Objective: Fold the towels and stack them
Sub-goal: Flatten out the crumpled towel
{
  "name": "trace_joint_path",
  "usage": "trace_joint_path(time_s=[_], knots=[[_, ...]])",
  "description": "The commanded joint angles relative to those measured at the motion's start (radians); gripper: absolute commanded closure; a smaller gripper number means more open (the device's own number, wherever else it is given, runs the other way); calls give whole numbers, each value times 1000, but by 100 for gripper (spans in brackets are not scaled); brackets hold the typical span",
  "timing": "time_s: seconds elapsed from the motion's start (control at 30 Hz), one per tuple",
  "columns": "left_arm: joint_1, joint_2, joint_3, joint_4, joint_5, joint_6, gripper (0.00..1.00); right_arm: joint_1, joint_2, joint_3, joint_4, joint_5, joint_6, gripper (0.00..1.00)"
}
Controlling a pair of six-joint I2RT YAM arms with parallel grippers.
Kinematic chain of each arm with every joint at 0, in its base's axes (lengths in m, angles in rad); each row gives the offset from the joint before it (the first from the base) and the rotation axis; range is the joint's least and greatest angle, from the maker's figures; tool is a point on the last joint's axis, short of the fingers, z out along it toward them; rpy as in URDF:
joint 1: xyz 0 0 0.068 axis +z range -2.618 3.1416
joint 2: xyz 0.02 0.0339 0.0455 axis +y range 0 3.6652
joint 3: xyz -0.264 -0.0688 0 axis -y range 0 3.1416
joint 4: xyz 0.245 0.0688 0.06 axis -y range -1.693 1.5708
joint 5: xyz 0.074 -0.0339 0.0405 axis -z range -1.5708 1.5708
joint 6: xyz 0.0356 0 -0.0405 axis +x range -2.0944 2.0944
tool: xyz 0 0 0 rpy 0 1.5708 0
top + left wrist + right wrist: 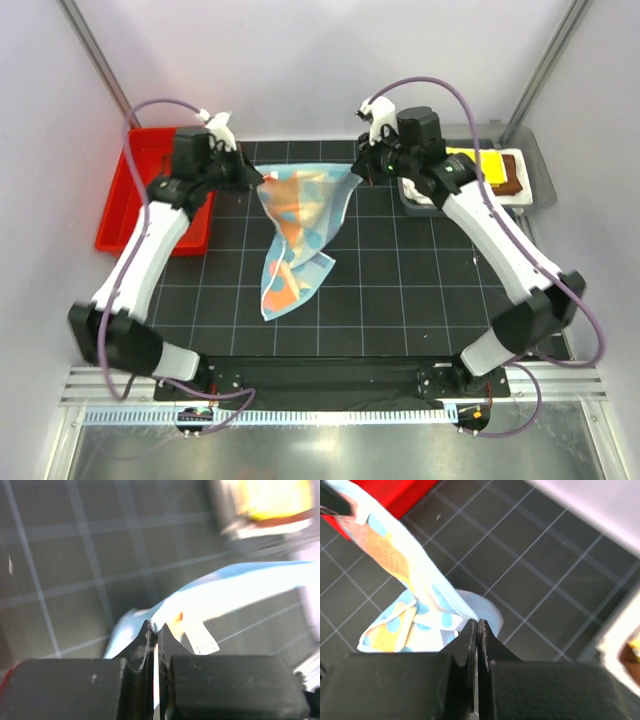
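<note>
Top external view: light blue, orange and cream cloth towel with blue spots (pixel 298 225) hangs at far centre over the black gridded bench (pixel 420 280), pinched at its two upper corners. Left end effector (pixel 257 180) is clamped tight on the left corner, right end effector (pixel 356 172) clamped tight on the right corner. Both wrist views agree: jaws closed, cloth edge nipped at the tips. The top edge runs between the arms with a little slack. The lower part is twisted and bunched, its tail lying on the bench nearer the arm bases.

Folded yellow cloth towel (pixel 488 160) and rust-brown cloth towel (pixel 510 178) sit touching in the pale tray (pixel 541 190) at far right; which overlaps which, cannot tell. Red plastic bin (pixel 120 215) at far left, contents not visible.

Step judged: spreading this towel ahead of its fold. With two towels apparently put away, the task looks roughly midway.

Next move likely calls for drawing the corners apart to take out the twist, then laying the cloth flat on the bench. Both arms should travel together at matched height so neither corner slips.
</note>
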Motion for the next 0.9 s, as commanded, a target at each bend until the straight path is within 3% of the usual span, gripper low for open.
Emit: trace_joint_path(time_s=[0.0,0.1,0.23,0.37,0.5,0.7,0.77,0.87], knots=[[-38,-152,-66,112,118,-24,100,79,-95,46,-164,264,-48,99],[-113,-276,-108,115,155,-42,100,175,-216,28,-227,381,-41,99],[-230,-445,-171,120,93,-71,100,289,-388,-48,-238,479,12,99],[-293,-562,-206,163,116,-154,100,324,-599,-151,-168,386,61,99],[-336,-603,-182,175,127,-188,100,323,-711,-179,-97,277,116,99],[-341,-558,-15,155,102,-214,100,323,-719,-63,-48,230,116,99],[-341,-519,31,96,51,-186,100,323,-696,-32,-40,268,84,99],[-341,-449,85,50,-87,-110,100,323,-623,-32,-24,447,-19,99]])
